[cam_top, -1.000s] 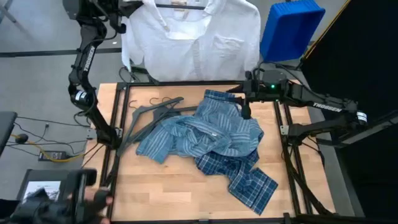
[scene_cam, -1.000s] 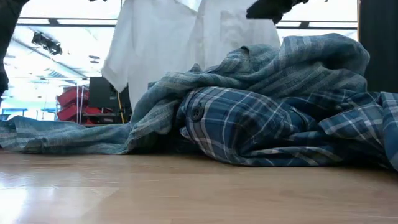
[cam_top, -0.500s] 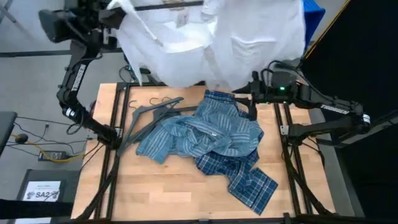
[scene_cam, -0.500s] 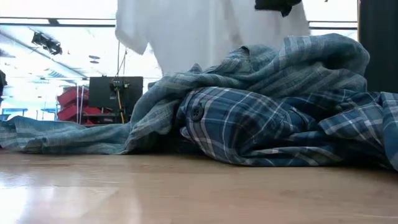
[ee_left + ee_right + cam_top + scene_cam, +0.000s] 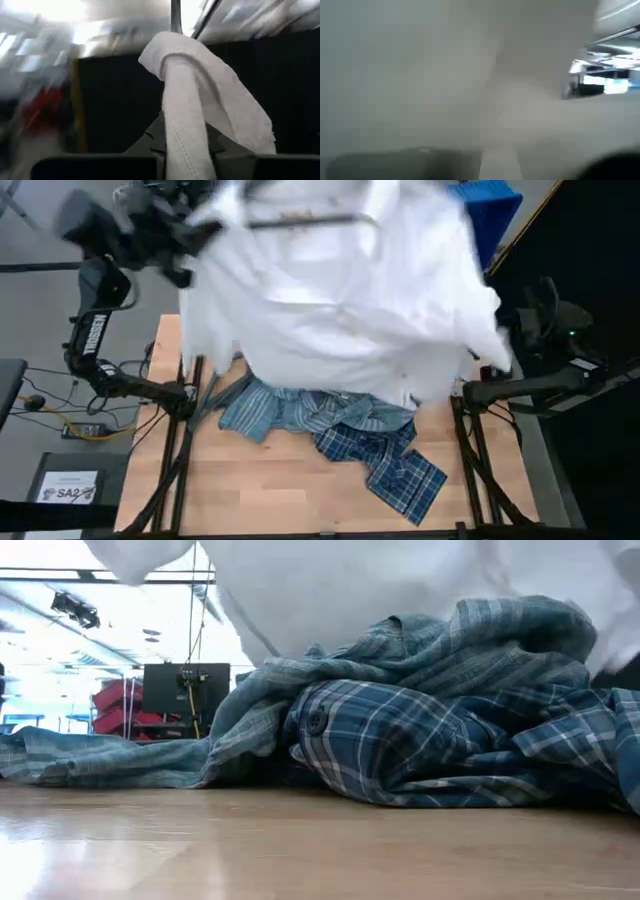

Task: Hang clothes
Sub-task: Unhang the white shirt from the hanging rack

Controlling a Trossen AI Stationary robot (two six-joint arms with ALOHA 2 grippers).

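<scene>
Billowing wide above the table, the white shirt (image 5: 340, 290) hangs on a dark hanger (image 5: 310, 222) that the left gripper (image 5: 185, 230) carries at its own height, the cloth spreading away from it toward the right arm (image 5: 540, 330) and draping below it over the heap. In the left wrist view a fold of the white fabric (image 5: 190, 100) lies looped over the hanger's shoulder right in front of the fingers, which seem clamped on the hanger, though the jaws themselves are mostly hidden. The shirt looks light, limp and quick to swing, so it is best taken by the hanger, not the cloth. Below and ahead of that gripper, the striped shirt (image 5: 290, 408) and the plaid shirt (image 5: 395, 465) lie crumpled together on the wooden table (image 5: 290, 490); both should be soft and tangle-prone, best lifted at the collar. White cloth fills the right wrist view, so I cannot tell the right gripper's state.
</scene>
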